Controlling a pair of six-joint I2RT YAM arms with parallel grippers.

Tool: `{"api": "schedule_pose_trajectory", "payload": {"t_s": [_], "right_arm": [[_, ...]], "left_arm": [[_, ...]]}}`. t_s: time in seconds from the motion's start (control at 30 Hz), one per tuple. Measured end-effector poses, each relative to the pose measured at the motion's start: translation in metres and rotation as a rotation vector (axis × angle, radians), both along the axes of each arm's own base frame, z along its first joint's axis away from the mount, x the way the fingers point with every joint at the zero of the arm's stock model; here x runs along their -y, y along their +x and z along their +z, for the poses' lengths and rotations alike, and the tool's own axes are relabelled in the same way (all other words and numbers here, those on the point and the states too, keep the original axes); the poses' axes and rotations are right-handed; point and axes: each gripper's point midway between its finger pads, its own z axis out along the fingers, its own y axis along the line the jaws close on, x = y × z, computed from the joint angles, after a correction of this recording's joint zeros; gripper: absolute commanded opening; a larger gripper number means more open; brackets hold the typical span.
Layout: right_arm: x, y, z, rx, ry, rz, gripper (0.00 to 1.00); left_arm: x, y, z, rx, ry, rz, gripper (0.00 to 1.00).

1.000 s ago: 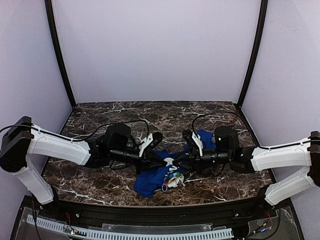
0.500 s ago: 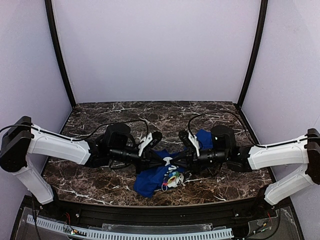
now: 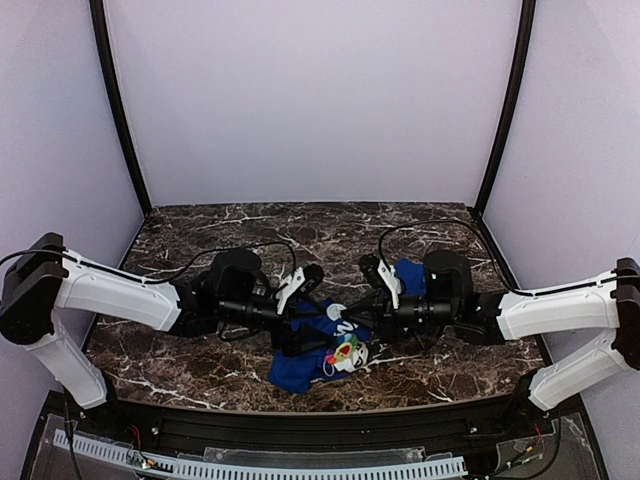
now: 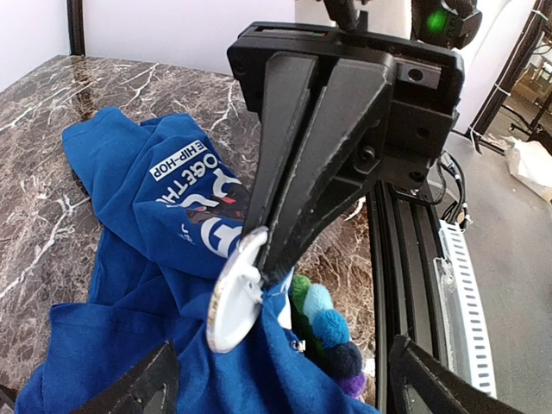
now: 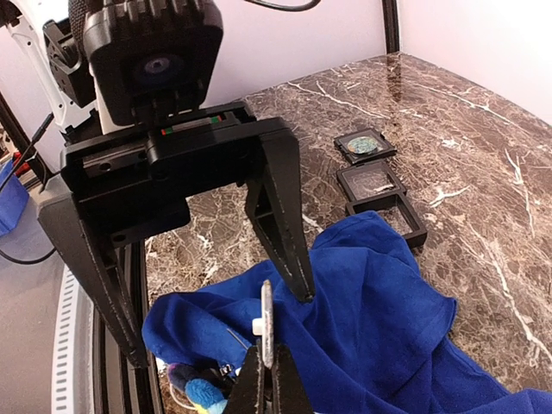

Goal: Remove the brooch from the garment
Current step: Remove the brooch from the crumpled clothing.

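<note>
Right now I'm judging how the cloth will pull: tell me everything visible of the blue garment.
The garment is soft blue cloth with white printed lettering, crumpled in loose folds on the marble table. The right hand, shut, pinches a round white disc at its folds; coloured pompoms sit beside that disc.

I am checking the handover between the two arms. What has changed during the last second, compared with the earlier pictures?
The right gripper moved slightly toward the left arm and closed on the brooch, pinching its white disc. The left gripper, shut before, opened wide. Otherwise both arms stayed in place, and the blue garment still lies bunched on the table.
</note>
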Motion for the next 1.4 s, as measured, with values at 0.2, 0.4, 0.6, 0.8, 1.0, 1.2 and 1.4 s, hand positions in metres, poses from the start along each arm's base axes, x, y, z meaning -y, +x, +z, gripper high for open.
{"api": "schedule_pose_trajectory", "payload": {"t_s": [0.2,0.4,0.6,0.8,1.0,1.2,1.4], "right_arm": [[0.001,0.001,0.004,0.02,0.003,-0.012,0.0],[0.002,0.002,0.01,0.038,0.01,-0.026,0.0],[0.005,0.006,0.008,0.047,-0.004,-0.058,0.0],[0.007,0.012,0.006,0.057,-0.02,-0.091,0.0],[0.009,0.014,0.003,0.069,-0.038,-0.109,0.0],[0.012,0.016,-0.003,0.068,-0.057,-0.129,0.0],[0.018,0.019,-0.013,0.062,-0.086,-0.164,0.0]], "left_arm": [[-0.002,0.005,-0.005,0.002,0.022,0.032,0.33],[-0.003,0.005,-0.007,0.0,0.03,0.035,0.04],[-0.003,0.005,-0.007,-0.001,0.03,0.034,0.01],[-0.003,0.005,-0.006,0.0,0.028,0.035,0.01],[-0.002,0.005,-0.006,0.001,0.027,0.035,0.01],[-0.003,0.006,-0.006,0.005,0.027,0.041,0.01],[-0.003,0.009,-0.001,0.017,0.02,0.054,0.01]]}}
